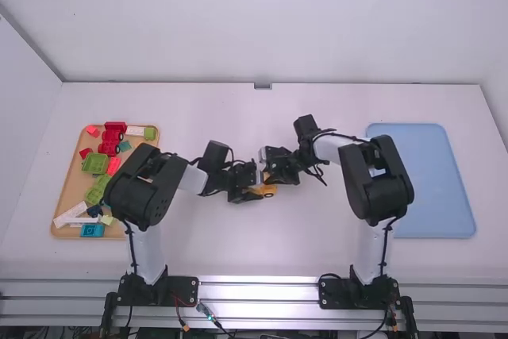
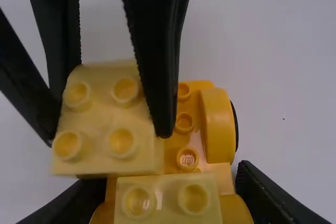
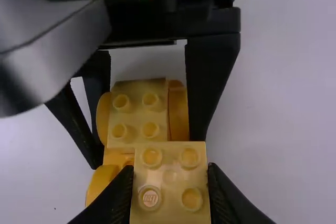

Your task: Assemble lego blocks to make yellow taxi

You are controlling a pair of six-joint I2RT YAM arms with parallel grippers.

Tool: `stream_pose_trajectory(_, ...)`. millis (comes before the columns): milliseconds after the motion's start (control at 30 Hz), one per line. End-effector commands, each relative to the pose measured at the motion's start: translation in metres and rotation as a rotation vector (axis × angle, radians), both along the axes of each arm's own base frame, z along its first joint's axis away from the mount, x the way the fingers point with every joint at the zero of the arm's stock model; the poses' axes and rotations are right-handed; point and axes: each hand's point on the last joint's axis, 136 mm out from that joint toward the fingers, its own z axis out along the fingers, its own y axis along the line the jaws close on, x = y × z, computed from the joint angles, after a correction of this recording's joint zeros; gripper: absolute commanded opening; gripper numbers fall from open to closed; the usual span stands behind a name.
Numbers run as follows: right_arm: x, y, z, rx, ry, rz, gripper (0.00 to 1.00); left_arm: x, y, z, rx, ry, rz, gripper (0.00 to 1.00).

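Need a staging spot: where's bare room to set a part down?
Bare table lies between left arm and right arm, down to the rail, and beyond both, up to the back wall. Crowded: mid-table, left gripper and right gripper at the yellow build; tan tray, holding blocks.

A white table (image 1: pixel 317 252) is spreading out around a tan tray (image 1: pixel 73 184), which is lying flat on its surface. Well apart from the tan tray, to its right, a blue tray (image 1: pixel 421 176) with rounded corners is lying flat too, reaching about as far forward as the tan tray.
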Motion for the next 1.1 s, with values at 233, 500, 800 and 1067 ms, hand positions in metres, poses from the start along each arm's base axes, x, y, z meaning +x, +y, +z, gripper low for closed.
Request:
stream_pose_trajectory(233, 0.008, 0.006, 0.011, 0.014, -0.057, 0.007, 0.04, 0.017, 0.004, 0.004, 0.031, -0.045, -0.039, 0.35)
stream_pose_trajectory(500, 0.007, 0.008, 0.013, 0.032, -0.051, 0.011, 0.03, 0.024, 0.001, -0.001, 0.044, -0.050, -0.065, 0.32)
stream_pose_trajectory(800, 0.005, 0.008, 0.017, 0.034, -0.041, 0.006, 0.02, 0.023, -0.007, -0.010, 0.019, 0.025, -0.132, 0.34)
stream_pose_trajectory(1067, 0.009, 0.007, 0.026, 0.024, -0.067, -0.006, 0.00, 0.039, -0.003, -0.010, 0.066, 0.051, -0.054, 0.38)
